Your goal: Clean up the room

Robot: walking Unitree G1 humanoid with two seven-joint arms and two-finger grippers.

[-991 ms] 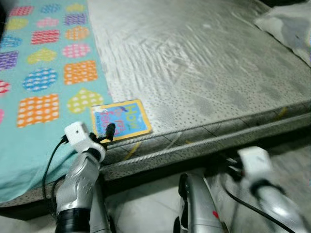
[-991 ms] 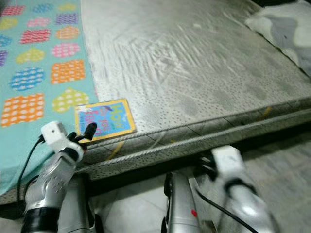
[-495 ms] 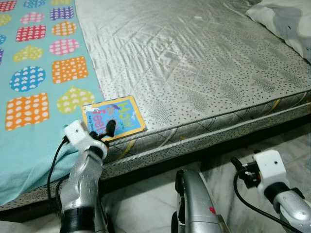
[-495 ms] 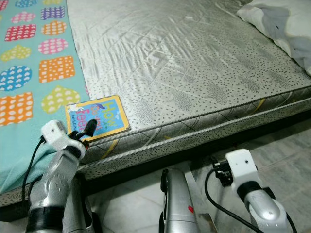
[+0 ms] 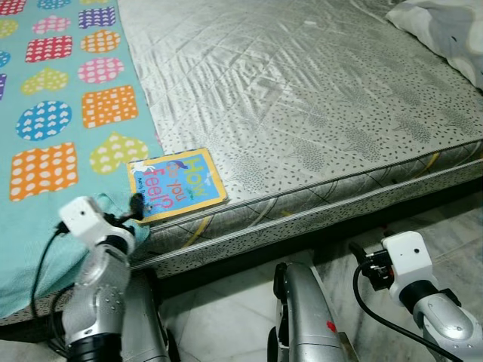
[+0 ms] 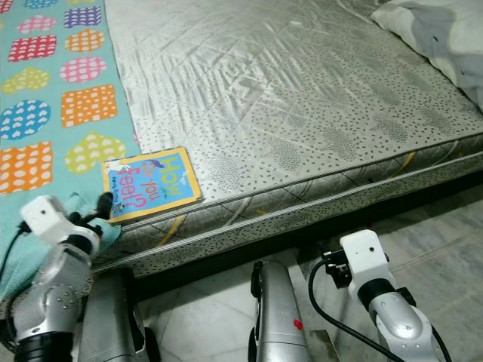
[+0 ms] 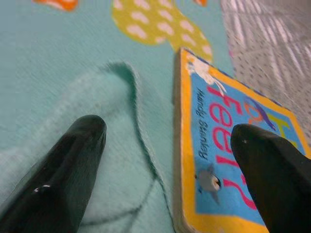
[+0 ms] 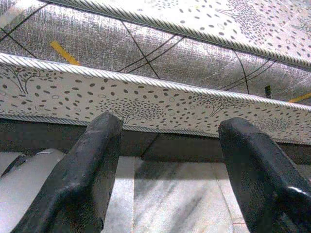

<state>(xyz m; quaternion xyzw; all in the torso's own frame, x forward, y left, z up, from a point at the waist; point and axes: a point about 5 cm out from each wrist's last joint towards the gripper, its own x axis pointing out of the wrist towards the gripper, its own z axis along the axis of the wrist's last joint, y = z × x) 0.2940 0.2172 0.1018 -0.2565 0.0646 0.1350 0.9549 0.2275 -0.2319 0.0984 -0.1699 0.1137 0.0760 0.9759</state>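
Observation:
A children's book (image 5: pixel 175 184) with a yellow border and blue cover lies flat near the front edge of the grey mattress (image 5: pixel 302 98), beside a teal blanket (image 5: pixel 68 113) printed with coloured hearts. My left gripper (image 5: pixel 133 207) hovers open at the book's left edge. In the left wrist view one finger (image 7: pixel 73 165) is over a rumpled fold of the blanket and the other finger (image 7: pixel 272 170) over the book (image 7: pixel 228 160). My right gripper (image 8: pixel 167 179) is open and empty, held low in front of the mattress side, above the floor.
A grey and white pillow (image 5: pixel 453 30) lies at the mattress's far right corner. Pale tiled floor (image 5: pixel 219 324) runs along the bed's front. My own silver torso part (image 5: pixel 302 317) stands between the arms.
My left gripper has slid left, off the middle of the book to its left edge, and the blanket is bunched there. The right arm has held nearly still for the last half second.

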